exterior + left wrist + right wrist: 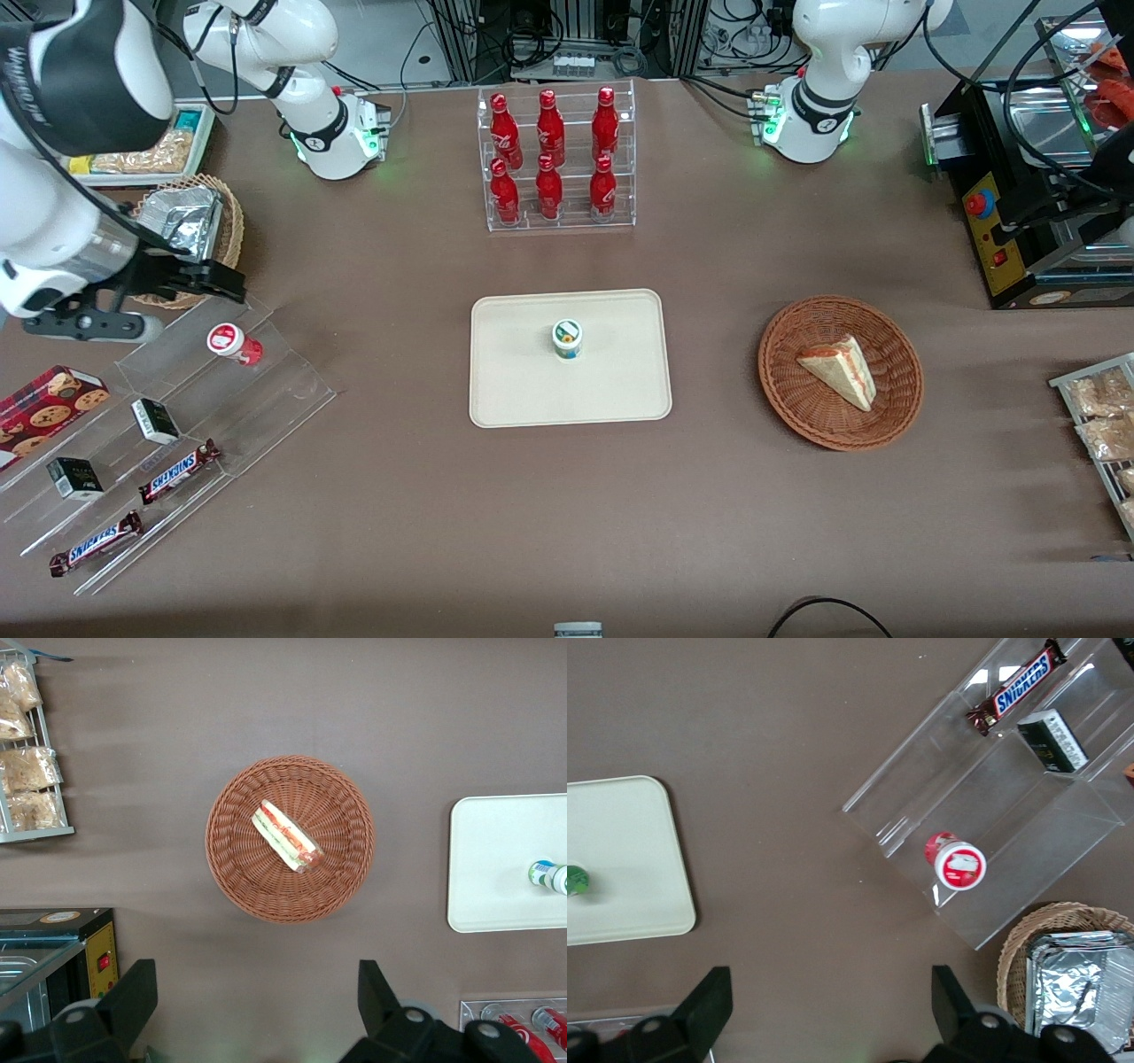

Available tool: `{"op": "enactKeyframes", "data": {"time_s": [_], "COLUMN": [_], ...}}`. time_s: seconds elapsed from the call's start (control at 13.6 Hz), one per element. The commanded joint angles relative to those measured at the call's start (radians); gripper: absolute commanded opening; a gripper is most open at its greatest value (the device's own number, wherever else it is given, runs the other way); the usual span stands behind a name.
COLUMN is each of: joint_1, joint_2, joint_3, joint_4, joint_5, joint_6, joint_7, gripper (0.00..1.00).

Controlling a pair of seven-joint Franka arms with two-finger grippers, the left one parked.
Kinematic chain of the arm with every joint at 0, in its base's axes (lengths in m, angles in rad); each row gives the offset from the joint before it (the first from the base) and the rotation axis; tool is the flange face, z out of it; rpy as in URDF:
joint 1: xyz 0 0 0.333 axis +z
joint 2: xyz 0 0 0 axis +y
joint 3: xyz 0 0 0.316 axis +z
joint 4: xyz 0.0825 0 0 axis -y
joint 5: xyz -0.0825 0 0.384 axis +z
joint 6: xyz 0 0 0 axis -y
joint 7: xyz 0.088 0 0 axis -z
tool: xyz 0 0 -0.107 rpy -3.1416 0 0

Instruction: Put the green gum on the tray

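The green gum (567, 338) stands upright on the cream-beige tray (611, 390), near the tray's middle. It also shows in the left wrist view (548, 875) and in the right wrist view (575, 880), each time on the tray (496, 859) (629, 859). My right gripper (213, 282) is open and empty. It hangs high above bare table near the clear stepped shelf at the working arm's end of the table, well away from the tray. In the right wrist view the gripper (830, 1010) has its black fingers (709, 1001) wide apart over bare brown table.
A red-lidded gum bottle (232, 342) stands on the clear stepped shelf (266, 390) with Snickers bars (177, 470) and small black boxes (156, 420). A wicker basket with a foil tray (182, 220) is beside it. A rack of red bottles (554, 159) and a sandwich basket (840, 372) lie farther off.
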Motion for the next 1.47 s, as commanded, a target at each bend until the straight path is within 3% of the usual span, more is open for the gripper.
{"op": "enactKeyframes", "data": {"time_s": [0.0,0.22,0.51,0.59,1.39], "joint_1": [-0.062,-0.093,0.01,0.011,0.002], "joint_2": [-0.029,-0.037,-0.034,-0.031,-0.057], "joint_3": [0.007,-0.002,-0.19,-0.203,-0.192], "joint_4": [-0.02,-0.018,-0.009,-0.005,0.005], "joint_5": [0.026,0.027,0.027,0.027,0.026], "joint_6": [-0.013,-0.015,-0.007,-0.004,-0.009], "joint_7": [-0.092,-0.16,-0.255,-0.284,-0.281], "gripper": [1.0,1.0,1.0,1.0,1.0]}}
